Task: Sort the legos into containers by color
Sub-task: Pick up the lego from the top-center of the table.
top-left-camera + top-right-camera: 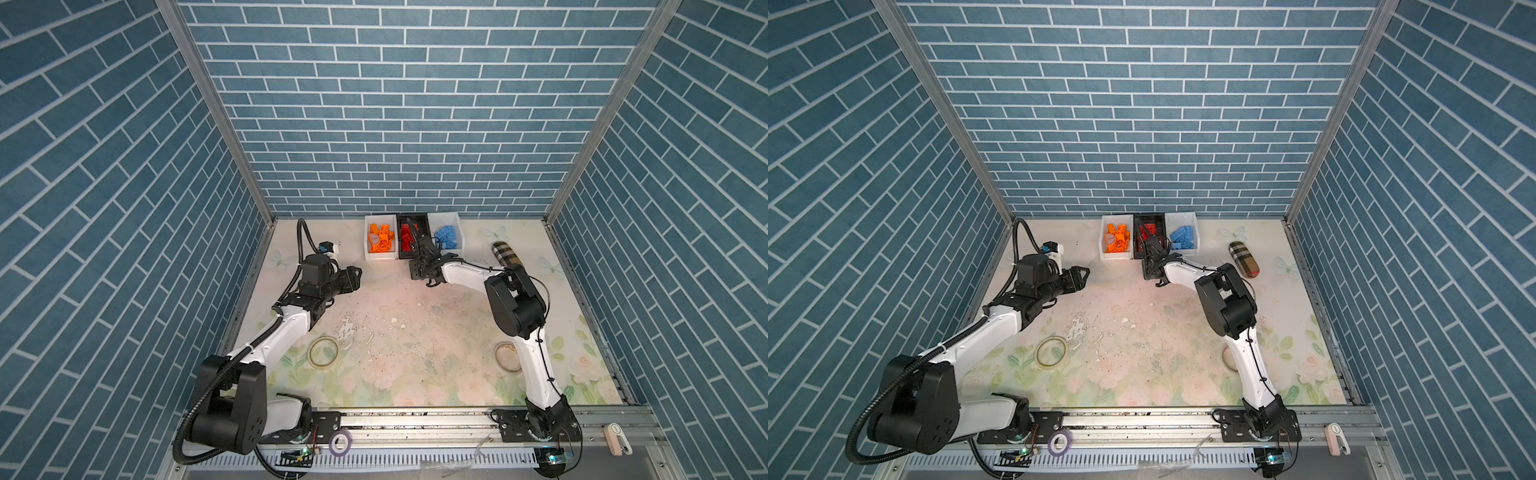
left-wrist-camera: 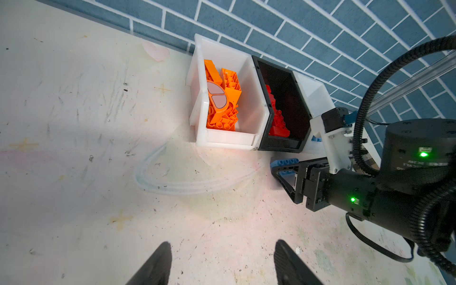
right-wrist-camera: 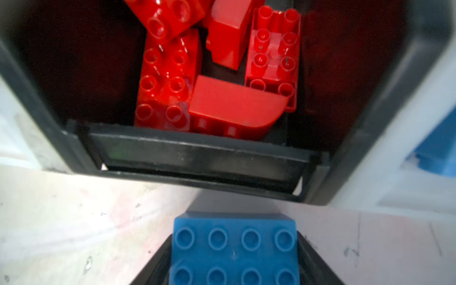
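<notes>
Blue 2x4 brick: 1 piece left unsorted, clamped by right gripper before black bin of red bricks; its white bin stands adjacent. Orange bricks are binned. Left gripper: parted, empty.

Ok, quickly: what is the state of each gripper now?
Left gripper: open, holding nothing.
Right gripper: closed on a blue brick.

Cropped by right wrist view's edge: blue brick. Blurred there too: white bin. Half hidden behind right arm in top right view: tape roll.
</notes>
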You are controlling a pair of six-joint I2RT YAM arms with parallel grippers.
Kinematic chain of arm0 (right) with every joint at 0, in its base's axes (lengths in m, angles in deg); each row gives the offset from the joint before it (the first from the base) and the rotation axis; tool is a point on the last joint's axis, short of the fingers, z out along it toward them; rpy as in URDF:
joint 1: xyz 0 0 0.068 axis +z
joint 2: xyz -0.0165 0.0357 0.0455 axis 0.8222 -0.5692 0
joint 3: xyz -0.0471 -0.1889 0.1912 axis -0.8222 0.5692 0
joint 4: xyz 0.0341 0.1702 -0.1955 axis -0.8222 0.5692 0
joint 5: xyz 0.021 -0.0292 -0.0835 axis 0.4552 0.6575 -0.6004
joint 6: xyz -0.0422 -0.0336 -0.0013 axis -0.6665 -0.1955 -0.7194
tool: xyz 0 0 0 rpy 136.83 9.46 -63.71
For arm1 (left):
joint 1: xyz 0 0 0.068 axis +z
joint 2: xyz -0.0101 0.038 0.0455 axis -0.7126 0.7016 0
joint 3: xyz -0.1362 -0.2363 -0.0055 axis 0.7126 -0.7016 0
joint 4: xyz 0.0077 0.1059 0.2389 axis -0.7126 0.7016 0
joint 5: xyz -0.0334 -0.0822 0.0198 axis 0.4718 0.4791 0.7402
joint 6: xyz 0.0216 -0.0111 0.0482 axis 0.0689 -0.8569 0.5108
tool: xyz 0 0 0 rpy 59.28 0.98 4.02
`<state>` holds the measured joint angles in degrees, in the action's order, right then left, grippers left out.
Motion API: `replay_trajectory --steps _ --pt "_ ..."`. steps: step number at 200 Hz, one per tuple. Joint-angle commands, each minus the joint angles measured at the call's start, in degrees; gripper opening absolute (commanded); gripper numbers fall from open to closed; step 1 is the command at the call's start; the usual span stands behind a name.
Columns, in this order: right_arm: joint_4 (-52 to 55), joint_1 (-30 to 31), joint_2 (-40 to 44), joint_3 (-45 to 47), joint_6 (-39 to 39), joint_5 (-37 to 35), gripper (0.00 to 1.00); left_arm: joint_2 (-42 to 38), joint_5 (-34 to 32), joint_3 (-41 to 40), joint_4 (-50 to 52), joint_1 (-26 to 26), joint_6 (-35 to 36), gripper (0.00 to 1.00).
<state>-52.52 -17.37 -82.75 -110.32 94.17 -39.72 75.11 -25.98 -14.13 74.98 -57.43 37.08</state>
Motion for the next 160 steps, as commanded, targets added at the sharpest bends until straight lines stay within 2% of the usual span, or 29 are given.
replay_trajectory --steps 1,15,47,120,160 --pt "0.99 0.39 3.30 3.98 0.28 -2.70 0.52 -1.36 -0.48 -1.07 0.56 -0.49 0.60 0.68" --pt "-0.27 0.58 5.66 6.18 0.10 -2.14 0.46 -1.40 -0.53 -1.39 0.49 -0.49 0.42 0.68" --pt "-1.00 0.51 10.78 9.60 0.02 -0.12 0.41 -0.83 0.03 -1.22 0.11 -0.75 0.28 0.68" --pt "0.39 0.09 19.16 10.35 -2.02 2.73 0.40 -0.17 -0.61 -0.20 1.35 -2.26 0.72 0.68" --pt "-0.88 -3.99 19.60 7.44 -1.12 8.93 0.39 -0.30 -0.61 -0.25 1.94 -2.73 0.69 0.69"
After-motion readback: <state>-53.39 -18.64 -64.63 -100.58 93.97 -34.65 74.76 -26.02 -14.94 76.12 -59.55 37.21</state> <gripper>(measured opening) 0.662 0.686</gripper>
